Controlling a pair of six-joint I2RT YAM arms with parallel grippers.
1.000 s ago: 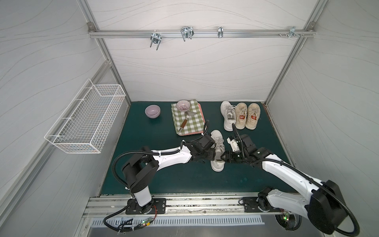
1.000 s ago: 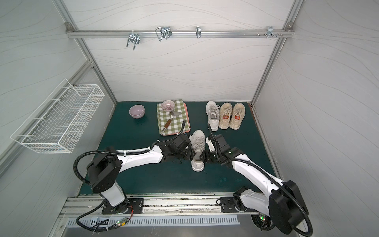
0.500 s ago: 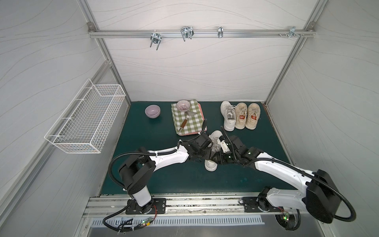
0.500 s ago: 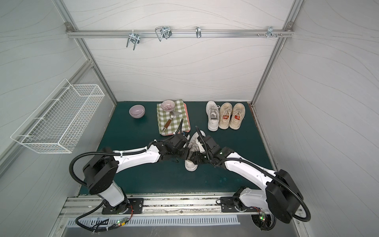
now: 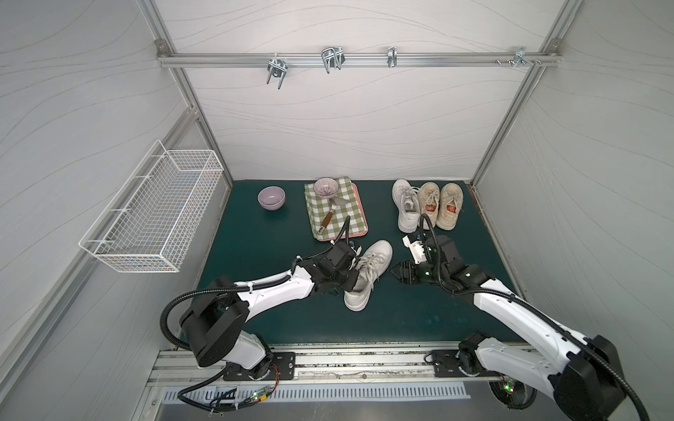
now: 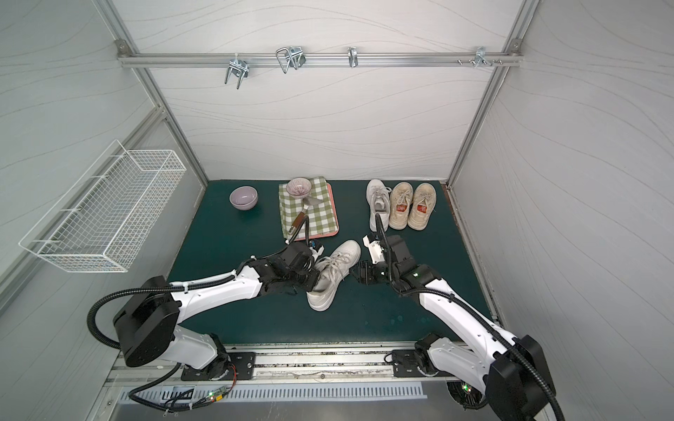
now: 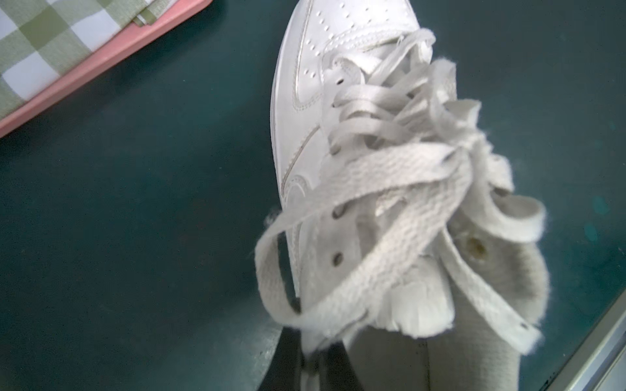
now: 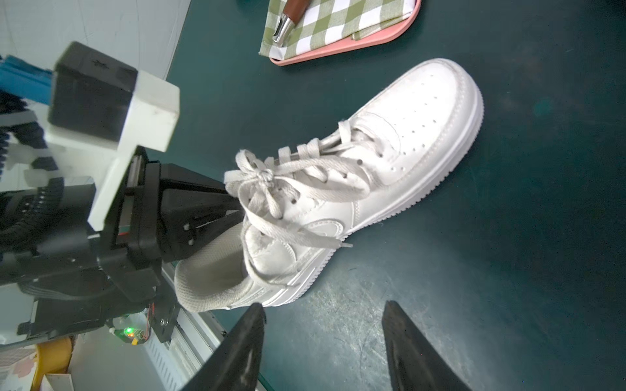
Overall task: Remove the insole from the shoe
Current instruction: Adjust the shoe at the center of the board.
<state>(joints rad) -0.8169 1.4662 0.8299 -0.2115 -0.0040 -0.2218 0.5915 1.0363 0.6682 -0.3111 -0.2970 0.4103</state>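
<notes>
One shoe [image 5: 369,269] holds the left claw [image 8: 227,210], seemingly pinched shut, inside.

Left claw [image 8: 238,211] now tight on shoe [image 8: 406,135]

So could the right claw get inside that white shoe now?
Probably not yet: the left claw grips the white shoe at its opening, crowding it. The right claw stands open beside it, only bare mat between.

I can't see the insole, it's buried inside the shoe [image 8: 372,176]. My left gripper [image 8: 230,211] loses its tips behind the laces [image 7: 389,176], all blur in the left wrist view, and the heel [image 7: 474,355] runs off frame there.
</notes>
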